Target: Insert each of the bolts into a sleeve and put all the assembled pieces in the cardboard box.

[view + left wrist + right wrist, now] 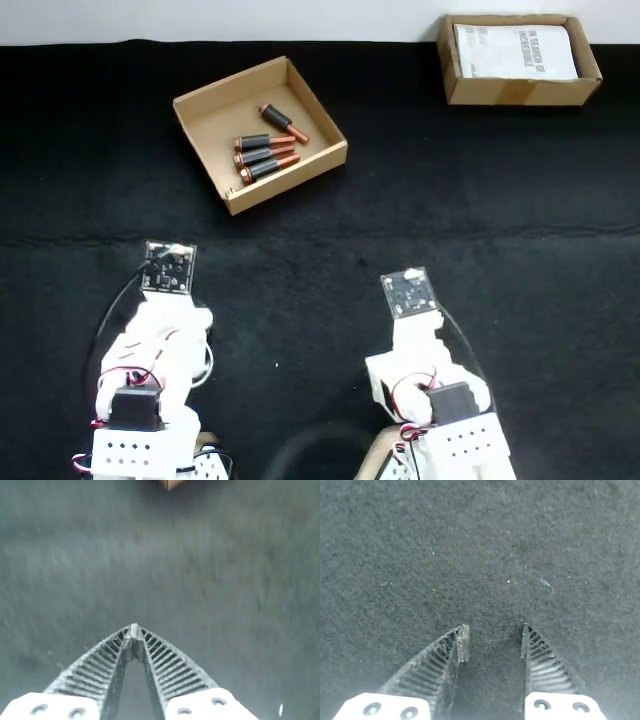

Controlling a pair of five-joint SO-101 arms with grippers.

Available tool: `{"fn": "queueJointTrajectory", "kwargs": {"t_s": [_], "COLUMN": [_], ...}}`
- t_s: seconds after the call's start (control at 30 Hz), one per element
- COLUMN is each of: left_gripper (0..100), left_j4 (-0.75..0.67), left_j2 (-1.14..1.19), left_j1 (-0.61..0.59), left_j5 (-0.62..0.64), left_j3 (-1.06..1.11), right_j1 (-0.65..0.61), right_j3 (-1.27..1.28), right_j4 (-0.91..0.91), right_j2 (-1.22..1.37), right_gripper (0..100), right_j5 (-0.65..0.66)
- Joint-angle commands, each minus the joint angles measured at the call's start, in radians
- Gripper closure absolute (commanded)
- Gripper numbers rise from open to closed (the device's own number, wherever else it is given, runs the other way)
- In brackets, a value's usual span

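Found four assembled pieces (267,150) lying inside cardboard box (214,122). Noted left gripper (133,635) closed tip to tip, holding nothing, well apart from box. Noted right gripper (493,643) narrowly parted, empty, likewise apart from box.

Soft, even light from above leaves the matte black worktop (520,190) dull and dark, shows the cardboard box (222,115) well ahead of the left tool (133,632) bright with thin shade along its inner walls, and lays a faint shadow just under the right tool (492,642).
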Motion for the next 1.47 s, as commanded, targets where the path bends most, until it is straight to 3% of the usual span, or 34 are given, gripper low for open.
{"fn": "queueJointTrajectory", "kwargs": {"t_s": [0.0,0.1,0.3,0.83,0.9,1.0,1.43], "left_gripper": [99,99,99,99,99,99,99], "left_j4": [0.149,0.232,0.233,0.233,0.233,0.233,0.233], "left_j2": [-0.004,-0.004,-0.004,-0.004,-0.004,-0.004,-0.004], "left_j1": [-0.01,-0.01,-0.012,-0.01,-0.01,-0.01,-0.01], "left_j5": [0.002,0.005,0.003,0.003,0.003,0.003,0.003], "left_j3": [0.016,0.016,0.016,0.016,0.016,0.016,0.016], "right_j1": [0.028,0.048,0.15,0.154,0.154,0.154,0.154], "right_j3": [0.039,0.097,0.116,0.117,0.117,0.117,0.117], "right_j4": [0.067,0.067,0.082,0.085,0.085,0.085,0.085], "right_j2": [-0.033,-0.071,-0.133,-0.142,-0.142,-0.142,-0.143], "right_gripper": [84.2,84.2,84.3,84.4,87.5,99.7,99.1], "right_j5": [-0.011,-0.009,-0.014,-0.014,-0.014,-0.014,-0.009]}}
